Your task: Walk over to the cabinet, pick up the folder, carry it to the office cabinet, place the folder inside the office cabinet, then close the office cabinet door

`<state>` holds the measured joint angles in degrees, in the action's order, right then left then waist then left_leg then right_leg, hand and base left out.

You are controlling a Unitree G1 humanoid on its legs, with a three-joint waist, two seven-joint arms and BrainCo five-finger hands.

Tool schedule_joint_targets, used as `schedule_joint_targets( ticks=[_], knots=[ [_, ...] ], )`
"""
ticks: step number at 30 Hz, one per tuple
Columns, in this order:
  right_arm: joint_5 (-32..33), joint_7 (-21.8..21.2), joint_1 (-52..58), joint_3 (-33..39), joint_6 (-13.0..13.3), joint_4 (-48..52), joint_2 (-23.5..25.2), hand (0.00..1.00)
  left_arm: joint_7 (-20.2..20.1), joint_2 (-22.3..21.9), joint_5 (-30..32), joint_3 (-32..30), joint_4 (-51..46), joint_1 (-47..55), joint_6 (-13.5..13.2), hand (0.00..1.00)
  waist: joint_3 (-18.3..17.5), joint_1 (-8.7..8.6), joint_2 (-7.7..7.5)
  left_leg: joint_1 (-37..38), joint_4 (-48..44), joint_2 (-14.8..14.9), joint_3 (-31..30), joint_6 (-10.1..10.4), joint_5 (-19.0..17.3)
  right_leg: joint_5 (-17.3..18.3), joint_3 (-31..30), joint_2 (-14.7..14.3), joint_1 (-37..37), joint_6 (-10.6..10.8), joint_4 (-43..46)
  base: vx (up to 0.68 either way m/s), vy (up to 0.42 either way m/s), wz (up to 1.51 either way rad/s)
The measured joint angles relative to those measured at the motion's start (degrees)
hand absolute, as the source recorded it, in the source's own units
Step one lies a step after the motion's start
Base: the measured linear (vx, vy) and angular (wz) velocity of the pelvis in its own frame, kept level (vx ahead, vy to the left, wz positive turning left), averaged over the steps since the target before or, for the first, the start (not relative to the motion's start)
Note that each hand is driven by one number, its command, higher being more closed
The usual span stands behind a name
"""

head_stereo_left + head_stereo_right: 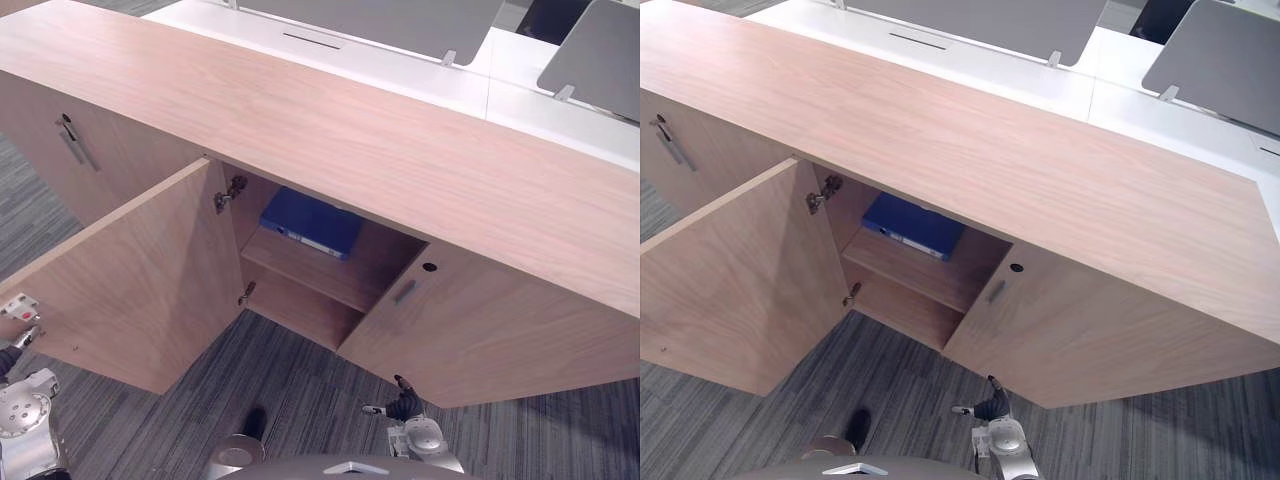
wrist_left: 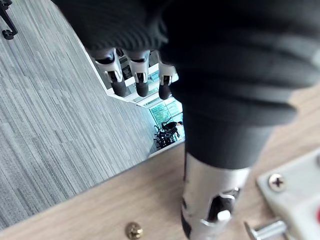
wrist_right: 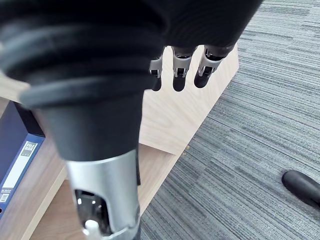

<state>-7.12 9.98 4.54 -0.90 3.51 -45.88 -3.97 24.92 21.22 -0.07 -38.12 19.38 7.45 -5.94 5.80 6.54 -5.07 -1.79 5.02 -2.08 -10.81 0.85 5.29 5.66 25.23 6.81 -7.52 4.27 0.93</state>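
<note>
Right hand [image 1: 405, 406] relaxed; folder [image 1: 312, 222] lying on shelf [image 1: 300, 266].

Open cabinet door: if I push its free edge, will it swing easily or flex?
Probably swings easily: the open cabinet door hangs on two metal hinges. Likely stiff, being a solid-looking wood panel. The blue folder lies back on the shelf, so probably won't block it.

Cabinet [image 1: 400, 140] opening sits between open left door [image 1: 140, 280] and shut right door [image 1: 500, 330]. Folder [image 1: 312, 222] takes far part of shelf [image 1: 300, 268]; gap on its right, tight on left by hinge [image 1: 230, 192]. Bay under shelf open. Left door swung out near-left, walls off that side; left robot hand [image 2: 137, 80] by its outer edge. Floor [image 1: 300, 390] before opening free; right robot hand [image 1: 404, 405] near, below right door.
</note>
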Motion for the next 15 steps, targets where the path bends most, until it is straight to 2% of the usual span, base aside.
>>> schedule_joint_targets(
  ticks=[5, 10, 11, 12, 14, 15],
  knots=[
    [0.0, 0.0, 0.0, 0.0, 0.0, 0.0, 0.0, 0.0, 0.0, -0.2, 2.9, 3.4, 0.0, -0.5, 0.4, 0.0, 0.0, -0.3, 0.05, 0.0, 0.0, 0.1, 0.1, -0.1, 0.1, -0.1, -0.1, -0.1, 0.0, 0.2, -0.1, 0.0, 0.0, 0.0],
    [0.0, -0.1, -0.1, 0.0, 0.0, 0.0, 0.0, 0.0, -0.8, 0.7, 5.4, 4.2, 1.3, 0.6, 0.7, 0.0, 0.3, 0.04, 0.43, 0.1, 0.0, 0.2, 0.1, -0.1, 0.0, -0.1, -0.1, 0.0, -0.1, 0.2, -0.1, -0.01, -0.002, -0.01],
    [0.0, -0.2, -0.3, 0.0, 0.0, 0.0, -0.1, 0.0, -2.3, 3.1, 7.2, 2.7, 6.0, 0.7, 0.5, 0.0, 0.4, -0.22, 0.57, 0.0, 0.0, 0.3, 0.5, 0.1, -0.4, -0.1, -0.4, -0.1, -0.3, 0.2, -0.1, -0.04, -0.011, -0.21],
    [0.0, -1.4, -0.4, 0.0, 0.0, 0.1, -0.1, 0.0, -6.0, 6.6, 3.3, -0.9, 11.0, 0.0, 1.0, 0.0, 0.3, -0.21, 0.45, 0.5, 0.0, 0.6, 1.4, 0.2, -0.9, -0.2, -1.3, -0.2, -0.3, 0.1, -0.2, -0.04, -0.01, -0.28],
    [0.0, -2.0, -0.1, -0.1, -0.2, 0.1, -0.2, 0.0, -9.8, 11.2, -0.6, 0.7, 13.0, 0.0, 1.7, 0.0, 0.1, 0.08, 0.12, 0.9, 0.0, 0.8, 1.9, 0.3, -1.2, -0.2, -1.9, -0.4, -0.3, 0.1, -0.3, 0.01, -0.019, -0.2],
    [0.0, -2.0, 0.1, 0.0, -0.4, 0.1, -0.2, 0.0, -10.3, 12.2, -1.3, 1.3, 12.7, -0.2, 1.7, 0.0, 0.1, 0.17, 0.11, 0.9, 0.0, 0.8, 2.0, 0.3, -1.3, -0.1, -2.0, -0.4, -0.3, 0.1, -0.3, 0.01, -0.019, -0.11]
  ],
)
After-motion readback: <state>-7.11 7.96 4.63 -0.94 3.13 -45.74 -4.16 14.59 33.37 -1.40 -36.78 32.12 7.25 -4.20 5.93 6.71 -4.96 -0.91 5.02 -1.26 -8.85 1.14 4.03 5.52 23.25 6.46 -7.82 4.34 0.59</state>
